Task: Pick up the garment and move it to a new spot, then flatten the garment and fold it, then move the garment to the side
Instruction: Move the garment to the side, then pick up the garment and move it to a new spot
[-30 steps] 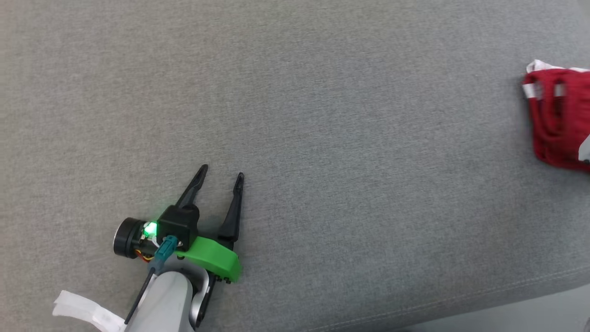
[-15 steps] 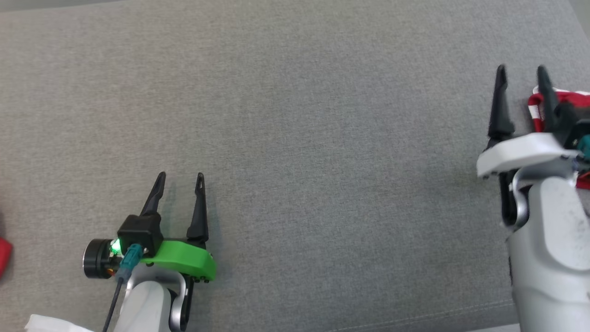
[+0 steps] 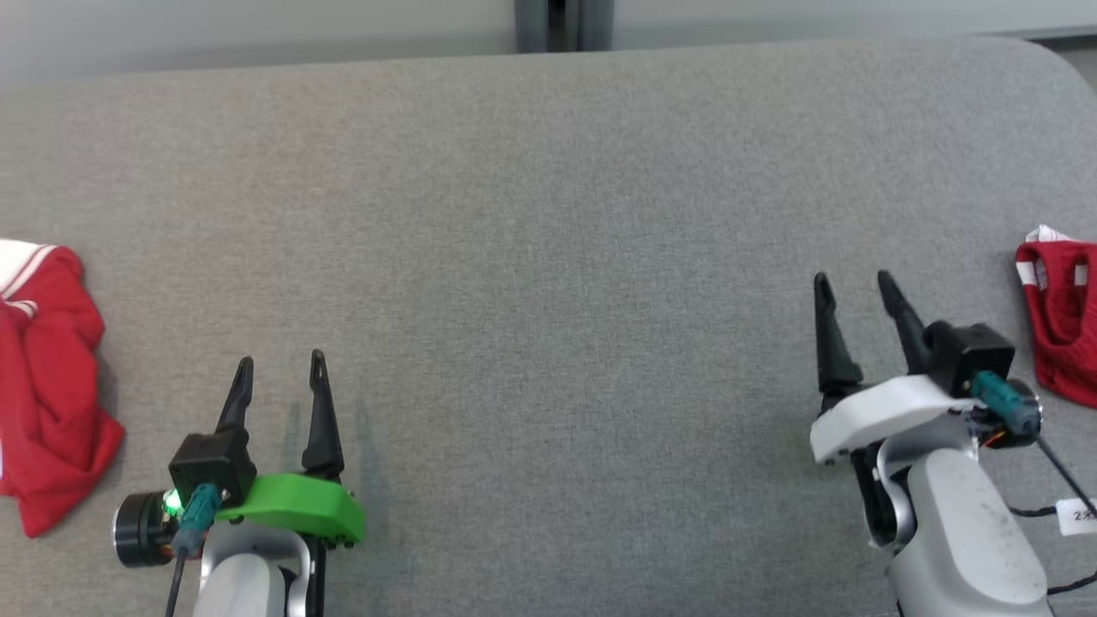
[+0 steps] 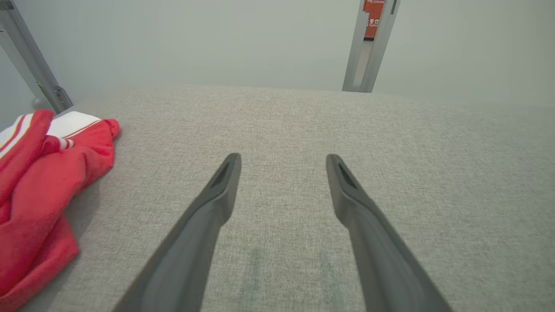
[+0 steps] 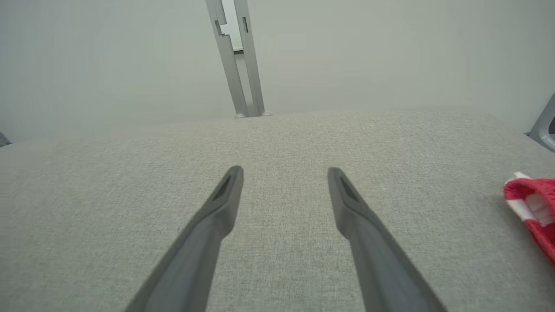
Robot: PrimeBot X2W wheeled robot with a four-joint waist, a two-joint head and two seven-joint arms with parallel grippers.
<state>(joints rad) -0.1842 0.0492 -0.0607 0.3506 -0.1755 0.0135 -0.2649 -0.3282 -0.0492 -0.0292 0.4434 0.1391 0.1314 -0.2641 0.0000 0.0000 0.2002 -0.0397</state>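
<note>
Looks like a bare lab or test room: grey fabric-covered table [image 3: 548, 214], plain pale wall [image 5: 108, 65], grey metal upright post [image 5: 251, 78].

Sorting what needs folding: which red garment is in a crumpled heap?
The left garment, beside the left gripper: loose and creased, with a white striped band. The right garment, at the frame edge, looks compact and ribbed.

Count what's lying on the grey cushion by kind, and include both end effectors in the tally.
Red garments: 2 (left red garment, right red garment)
End effectors: 2 (left end effector, right end effector, both open and empty)
Total: 4
</note>
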